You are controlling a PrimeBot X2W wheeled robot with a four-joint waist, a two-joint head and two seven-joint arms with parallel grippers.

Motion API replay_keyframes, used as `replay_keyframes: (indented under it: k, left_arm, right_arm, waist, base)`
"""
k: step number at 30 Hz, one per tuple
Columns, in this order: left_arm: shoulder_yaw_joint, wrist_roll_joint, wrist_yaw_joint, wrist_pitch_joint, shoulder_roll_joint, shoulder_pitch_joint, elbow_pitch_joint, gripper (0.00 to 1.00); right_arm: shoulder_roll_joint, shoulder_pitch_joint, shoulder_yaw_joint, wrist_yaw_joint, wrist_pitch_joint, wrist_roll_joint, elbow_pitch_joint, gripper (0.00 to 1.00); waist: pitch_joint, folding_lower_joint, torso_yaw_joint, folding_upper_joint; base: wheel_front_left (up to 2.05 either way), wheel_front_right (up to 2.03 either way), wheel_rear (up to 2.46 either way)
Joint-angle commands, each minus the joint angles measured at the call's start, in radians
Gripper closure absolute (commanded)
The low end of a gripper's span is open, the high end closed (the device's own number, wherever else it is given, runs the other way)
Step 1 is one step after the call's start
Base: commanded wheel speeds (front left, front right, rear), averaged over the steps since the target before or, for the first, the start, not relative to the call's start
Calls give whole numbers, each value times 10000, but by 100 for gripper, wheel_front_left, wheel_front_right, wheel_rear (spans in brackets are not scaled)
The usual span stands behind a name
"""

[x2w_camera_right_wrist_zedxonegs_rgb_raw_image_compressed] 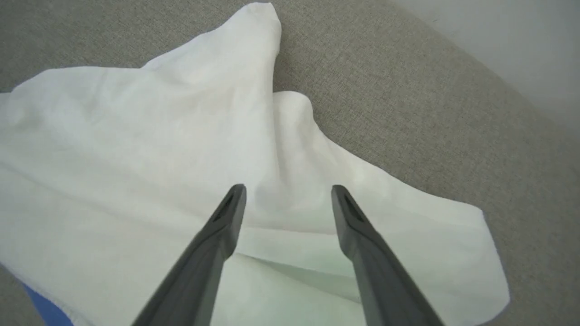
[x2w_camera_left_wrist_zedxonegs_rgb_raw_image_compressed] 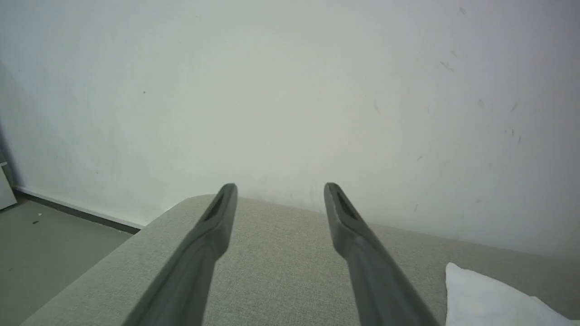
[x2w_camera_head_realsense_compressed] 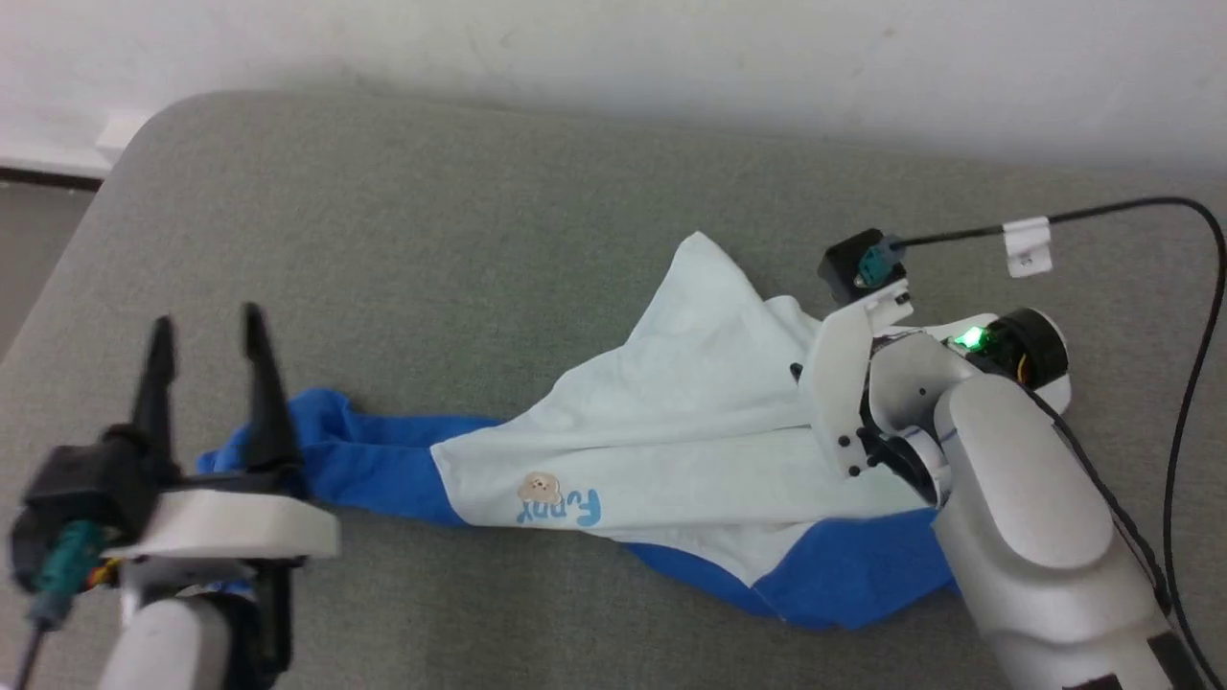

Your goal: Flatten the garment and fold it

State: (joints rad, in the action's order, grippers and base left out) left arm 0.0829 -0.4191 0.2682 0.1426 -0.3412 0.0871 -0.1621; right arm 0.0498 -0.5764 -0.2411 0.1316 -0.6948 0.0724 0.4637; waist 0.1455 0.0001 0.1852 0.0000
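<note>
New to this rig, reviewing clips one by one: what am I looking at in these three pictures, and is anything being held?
This is a two-armed robot. The wide picture comes from a camera on its head, looking down at a grey fabric-covered surface. On it lies a crumpled white long-sleeved shirt with blue sleeves and a small chest print. The other two pictures come from a camera on each wrist, looking along that arm's two dark fingers. The left pincer hovers open by a blue sleeve's end, facing the pale wall. The right pincer is open over the white cloth, nothing between its fingers. Neither holds anything.
</note>
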Motion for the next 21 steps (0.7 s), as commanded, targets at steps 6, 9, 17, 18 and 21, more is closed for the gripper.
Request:
replay_keyframes:
  k: [6,9,17,18,21]
  left_arm:
    - [1084,370,-873,931,589,696,983,0]
    - [1276,352,-1102,1074,908,945,1527,0]
    - [1396,376,-1726,1185,1666,1571,2231,0]
    - [1379,414,-1806,1186,1772,1627,2238,0]
    - [1318,550,-2069,1189,2069,1748,2273,0]
  right_arm:
    - [5,-895,-533,-9,-298,-453,1416,0]
    - [6,-1103,-887,-9,-683,-592,2046,0]
    - [215,-2183,-904,-9,-444,-425,2465,100]
    - [246,-2458,-804,-9,-264,-454,2457,100]
    - [263,-3378,-309,-9,430,-697,2466,100]
  waist:
    - [898,-1,676,0]
    - [1105,-1,857,0]
    - [1608,-1,1527,0]
    - [1662,-1,1618,0]
    - [1799,-1,1890,0]
  base:
    - [0,0,0]
    - [0,0,0]
    - [0,0,0]
    - [0,0,0]
    - [0,0,0]
